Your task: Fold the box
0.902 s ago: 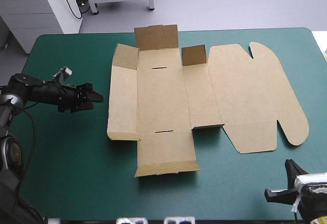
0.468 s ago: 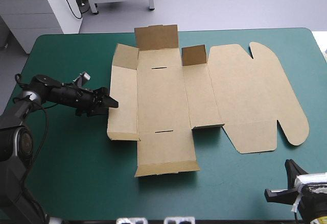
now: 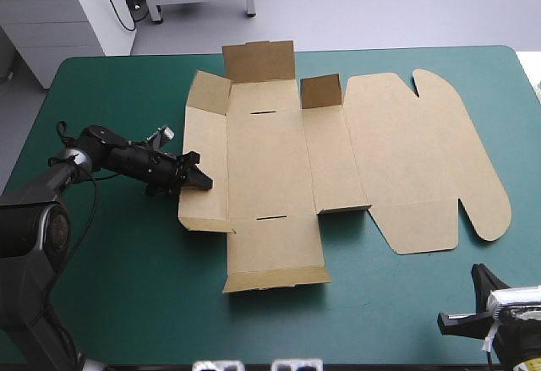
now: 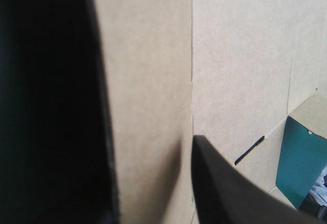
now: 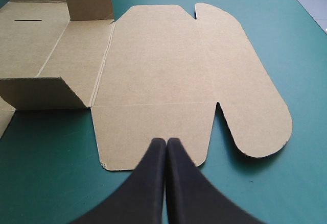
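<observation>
Across the middle of the teal-green worktop (image 3: 118, 295) lies the brown box (image 3: 270, 168), mostly flat, a few flaps raised. The left pincer (image 3: 199, 182), fingers spread, reaches over its left panel's edge; the right pincer (image 5: 166, 143), pressed together, points at the lid's near edge.

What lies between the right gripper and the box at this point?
Nothing but bare teal-green cover: the high view shows that strip between the box and the shut right gripper.
</observation>
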You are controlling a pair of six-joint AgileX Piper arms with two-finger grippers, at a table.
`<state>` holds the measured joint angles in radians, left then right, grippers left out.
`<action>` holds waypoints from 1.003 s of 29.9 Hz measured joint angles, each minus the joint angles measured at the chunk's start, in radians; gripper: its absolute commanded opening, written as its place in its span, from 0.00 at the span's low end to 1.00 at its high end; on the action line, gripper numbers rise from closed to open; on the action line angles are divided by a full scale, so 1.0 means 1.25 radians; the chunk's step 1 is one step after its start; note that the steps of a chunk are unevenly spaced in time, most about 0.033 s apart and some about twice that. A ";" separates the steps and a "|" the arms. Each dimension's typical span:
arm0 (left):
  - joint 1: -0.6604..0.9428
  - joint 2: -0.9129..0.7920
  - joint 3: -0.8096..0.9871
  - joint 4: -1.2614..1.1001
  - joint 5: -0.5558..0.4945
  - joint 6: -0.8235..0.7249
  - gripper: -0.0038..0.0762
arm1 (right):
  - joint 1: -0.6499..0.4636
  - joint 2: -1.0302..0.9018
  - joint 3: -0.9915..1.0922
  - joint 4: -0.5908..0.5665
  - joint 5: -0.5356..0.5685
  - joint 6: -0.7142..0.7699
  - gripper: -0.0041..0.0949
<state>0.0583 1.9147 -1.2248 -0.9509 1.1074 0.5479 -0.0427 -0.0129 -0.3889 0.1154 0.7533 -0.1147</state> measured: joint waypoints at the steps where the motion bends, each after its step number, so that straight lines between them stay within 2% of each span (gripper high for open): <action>1: 0.000 0.000 0.000 0.000 -0.001 -0.002 0.04 | 0.000 0.000 0.000 0.000 0.000 0.000 0.02; 13: 0.000 0.001 -0.033 -0.068 0.048 -0.024 0.04 | 0.000 0.000 0.000 0.000 0.000 0.000 0.02; 18: 0.000 0.001 -0.146 -0.001 0.067 -0.033 0.04 | 0.000 0.000 0.000 0.000 0.000 0.000 0.02; 25: -0.009 0.001 -0.347 0.211 0.088 -0.076 0.04 | 0.000 0.000 0.000 0.000 0.000 0.000 0.02; 30: -0.029 0.001 -0.478 0.321 0.101 -0.060 0.04 | 0.000 0.000 0.000 0.000 0.000 0.000 0.02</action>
<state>0.0221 1.9160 -1.8224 -0.5498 1.2340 0.4724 -0.0427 -0.0129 -0.3889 0.1154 0.7533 -0.1147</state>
